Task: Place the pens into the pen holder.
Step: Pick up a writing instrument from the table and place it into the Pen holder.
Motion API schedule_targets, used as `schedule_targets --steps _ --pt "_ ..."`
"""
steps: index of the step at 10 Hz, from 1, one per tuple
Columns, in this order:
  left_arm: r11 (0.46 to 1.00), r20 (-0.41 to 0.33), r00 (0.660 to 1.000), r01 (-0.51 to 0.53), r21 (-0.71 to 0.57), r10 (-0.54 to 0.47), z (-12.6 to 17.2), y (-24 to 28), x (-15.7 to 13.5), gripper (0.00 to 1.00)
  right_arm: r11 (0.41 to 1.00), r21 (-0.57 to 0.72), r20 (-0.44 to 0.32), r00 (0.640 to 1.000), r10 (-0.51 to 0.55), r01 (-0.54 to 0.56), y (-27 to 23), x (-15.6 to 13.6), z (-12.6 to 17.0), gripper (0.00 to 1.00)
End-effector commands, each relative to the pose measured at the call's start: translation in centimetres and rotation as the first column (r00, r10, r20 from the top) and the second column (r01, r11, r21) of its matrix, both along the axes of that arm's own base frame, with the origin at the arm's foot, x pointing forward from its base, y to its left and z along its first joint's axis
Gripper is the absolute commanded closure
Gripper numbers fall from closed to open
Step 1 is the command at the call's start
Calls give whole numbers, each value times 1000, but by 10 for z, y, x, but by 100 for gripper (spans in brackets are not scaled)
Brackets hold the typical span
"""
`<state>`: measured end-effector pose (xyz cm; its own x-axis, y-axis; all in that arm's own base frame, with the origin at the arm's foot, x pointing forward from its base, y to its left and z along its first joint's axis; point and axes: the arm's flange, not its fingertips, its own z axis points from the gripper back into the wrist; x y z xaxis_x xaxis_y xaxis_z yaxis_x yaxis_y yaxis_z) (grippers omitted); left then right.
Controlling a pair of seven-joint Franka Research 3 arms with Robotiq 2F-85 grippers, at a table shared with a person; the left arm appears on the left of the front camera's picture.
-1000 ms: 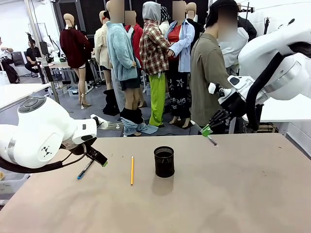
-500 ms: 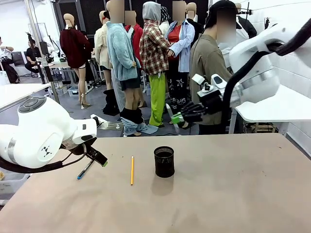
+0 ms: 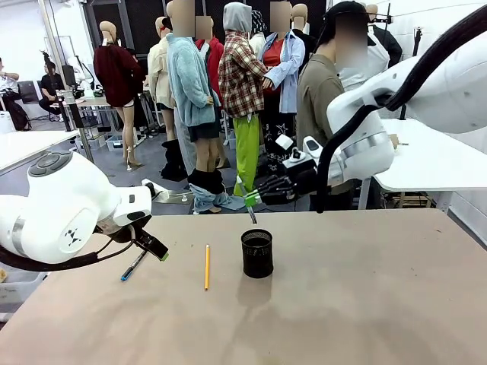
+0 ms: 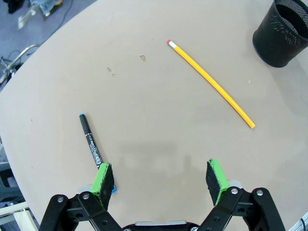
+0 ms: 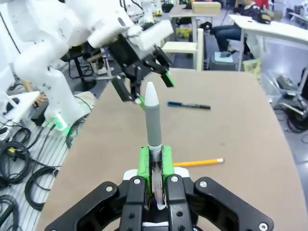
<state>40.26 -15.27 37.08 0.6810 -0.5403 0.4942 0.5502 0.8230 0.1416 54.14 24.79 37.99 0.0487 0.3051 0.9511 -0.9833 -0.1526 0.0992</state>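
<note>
Right gripper [image 3: 251,201] clamps a whitish pen [image 5: 153,115] just above the pen holder [image 3: 257,253]. Centre its tip over the mouth before letting go. Left gripper [image 4: 161,175] gapes empty.

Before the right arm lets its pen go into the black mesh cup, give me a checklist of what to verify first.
1. Grip: right gripper shut on the grey pen: ok.
2. Pen tip over the mouth of the pen holder: just above it in the front view, depth unclear: cannot tell.
3. Pen holder upright: ok.
4. Left gripper open, off to the side of the pen holder: ok.
5. Yellow pencil and blue pen lying flat, apart from the pen holder: ok.
</note>
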Motion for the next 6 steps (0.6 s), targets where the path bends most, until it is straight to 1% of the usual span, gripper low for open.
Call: schedule_targets --steps 1,3,4,6 --pt "1000 0 1000 -3 -3 3 0 2 0 0 997 -50 2 998 -59 59 4 15 -12 100" --pt "1000 0 1000 -3 -3 3 0 2 0 0 996 -78 1 999 -51 51 3 16 -32 100" --pt "1000 0 1000 -3 -3 3 0 2 0 0 996 -76 -25 999 -44 42 1 15 -38 100" --pt "1000 0 1000 -3 -3 3 0 2 0 0 990 -115 -22 996 -84 81 5 12 -51 100"
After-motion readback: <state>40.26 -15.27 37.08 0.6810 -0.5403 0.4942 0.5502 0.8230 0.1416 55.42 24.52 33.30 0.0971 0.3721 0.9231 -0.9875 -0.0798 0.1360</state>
